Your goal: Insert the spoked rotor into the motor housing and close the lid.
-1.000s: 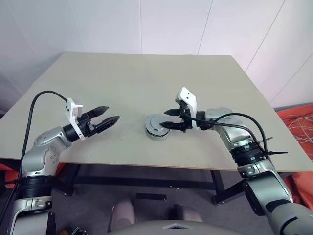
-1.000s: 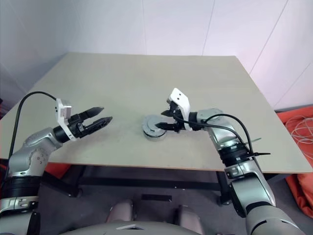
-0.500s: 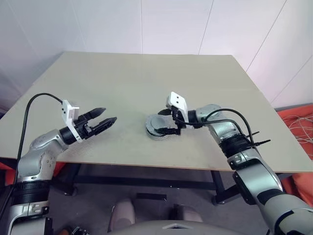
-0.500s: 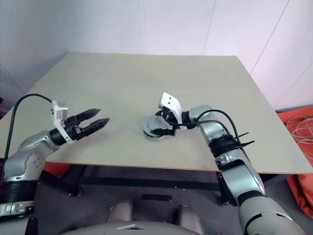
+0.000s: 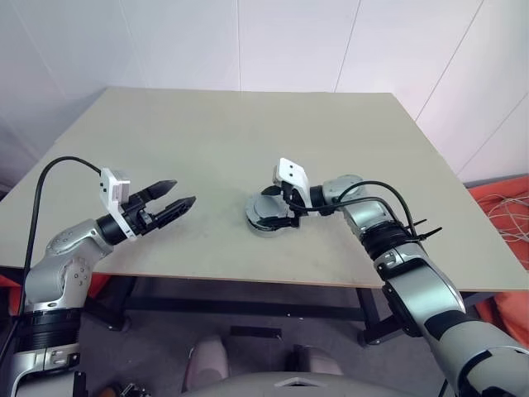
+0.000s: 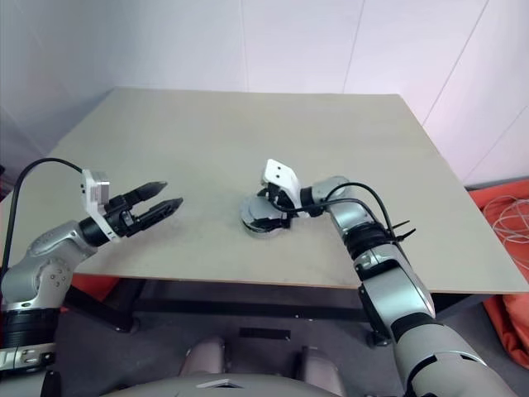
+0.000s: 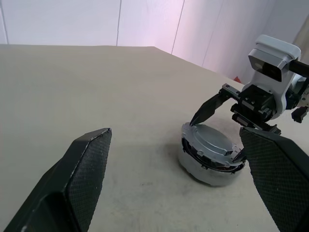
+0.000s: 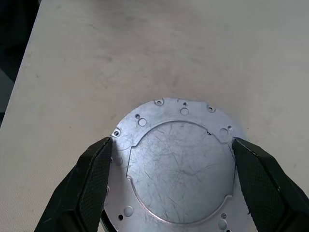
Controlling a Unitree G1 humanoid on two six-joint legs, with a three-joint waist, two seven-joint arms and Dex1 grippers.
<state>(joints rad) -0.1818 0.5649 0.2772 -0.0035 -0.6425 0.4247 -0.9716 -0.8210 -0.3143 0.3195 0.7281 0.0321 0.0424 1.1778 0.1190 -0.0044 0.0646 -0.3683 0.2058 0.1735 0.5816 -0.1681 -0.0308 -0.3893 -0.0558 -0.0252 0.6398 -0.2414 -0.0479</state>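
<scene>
The motor housing (image 5: 264, 218), a squat round body with a dark seam under its top, sits near the middle of the table (image 5: 207, 132). The lid (image 8: 178, 169) lies flat on top of it, showing a scratched silver face with small holes. The spoked rotor is hidden. My right gripper (image 5: 277, 208) reaches in from the right, tilted down over the housing. It is open, one fingertip (image 8: 104, 150) at each side of the lid's rim. My left gripper (image 5: 183, 191) hovers open and empty well to the left, pointing toward the housing (image 7: 207, 169).
The table's front edge (image 5: 248, 281) runs close below the housing and both arms. The beige tabletop stretches back to a white wall. Orange material and white cables (image 5: 504, 215) lie on the floor beyond the table's right side.
My right gripper has shifted left and tipped downward, from the housing's right edge to straddling its top. The left gripper has stayed where it was.
</scene>
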